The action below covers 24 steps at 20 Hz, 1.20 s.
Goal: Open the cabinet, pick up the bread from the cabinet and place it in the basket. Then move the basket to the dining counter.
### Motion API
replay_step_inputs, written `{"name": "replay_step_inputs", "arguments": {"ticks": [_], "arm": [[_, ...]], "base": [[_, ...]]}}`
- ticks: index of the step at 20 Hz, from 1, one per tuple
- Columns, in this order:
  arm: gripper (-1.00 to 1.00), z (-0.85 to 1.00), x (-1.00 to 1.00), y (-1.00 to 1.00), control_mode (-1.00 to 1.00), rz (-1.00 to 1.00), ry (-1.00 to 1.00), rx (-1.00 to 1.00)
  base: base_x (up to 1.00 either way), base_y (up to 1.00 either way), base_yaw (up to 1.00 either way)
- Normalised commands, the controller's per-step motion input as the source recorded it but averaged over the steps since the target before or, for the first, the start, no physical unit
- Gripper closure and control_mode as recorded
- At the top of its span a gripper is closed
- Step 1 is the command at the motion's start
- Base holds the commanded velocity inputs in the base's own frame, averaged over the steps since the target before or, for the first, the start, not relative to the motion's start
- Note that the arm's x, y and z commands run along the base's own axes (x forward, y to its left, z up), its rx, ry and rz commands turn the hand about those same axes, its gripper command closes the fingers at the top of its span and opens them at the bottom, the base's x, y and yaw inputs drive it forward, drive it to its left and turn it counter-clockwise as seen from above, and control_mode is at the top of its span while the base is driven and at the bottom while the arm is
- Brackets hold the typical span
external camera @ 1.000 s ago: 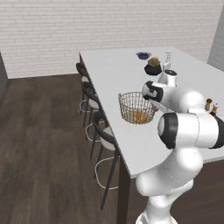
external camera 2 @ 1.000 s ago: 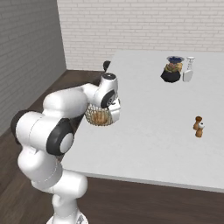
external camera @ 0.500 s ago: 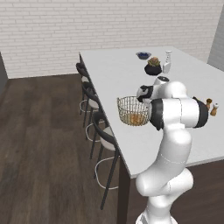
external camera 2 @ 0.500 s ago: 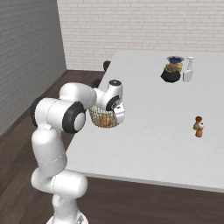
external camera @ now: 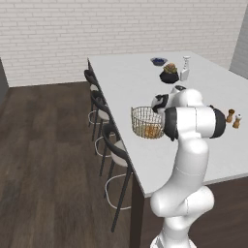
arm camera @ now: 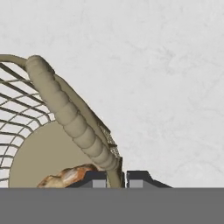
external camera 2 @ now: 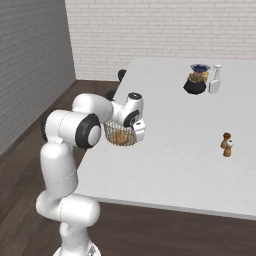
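The tan wire basket (external camera: 146,122) sits low at the stool-side edge of the white dining counter (external camera: 127,80); whether it touches the top I cannot tell. The golden-brown bread (external camera: 153,131) lies on its beige base. My gripper (external camera: 160,112) is shut on the basket's rim from above. From the right, the basket (external camera 2: 119,135) with the bread (external camera 2: 120,136) hangs at the gripper (external camera 2: 137,131). In the hand view my gripper (arm camera: 116,177) pinches the thick rim of the basket (arm camera: 65,109), with the bread (arm camera: 65,175) beside it over the counter (arm camera: 166,87). The cabinet is out of view.
Black bar stools (external camera: 99,109) line the counter's left side. At the far end stand a dark bowl (external camera: 169,75), a white bottle (external camera: 185,68) and a small blue dish (external camera: 158,61). Two brown shakers (external camera 2: 227,145) stand to the right. A brick wall closes the back.
The arm's elbow has swung upward and its links have straightened over the base. The basket has stayed in nearly the same spot, still gripped at the rim.
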Motion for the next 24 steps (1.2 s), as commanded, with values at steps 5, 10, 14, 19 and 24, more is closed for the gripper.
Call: {"name": "replay_step_inputs", "arguments": {"ticks": [5,10,14,19,24], "arm": [[-1.0,-0.04,0.02,0.0,-1.0,0.0,0.0,0.0],[-1.0,0.02,0.0,0.0,-1.0,0.0,-0.02,0.0],[-1.0,0.36,-0.35,0.0,-1.0,0.02,-0.01,0.0],[-1.0,0.69,-0.96,0.05,-1.0,0.03,0.0,-0.01],[-1.0,0.75,-0.99,0.36,-1.0,0.0,0.0,-0.03]], "base": [[0.0,0.0,0.0],[0.0,0.0,0.0],[0.0,0.0,0.0],[0.0,0.0,0.0],[0.0,0.0,0.0]]}}
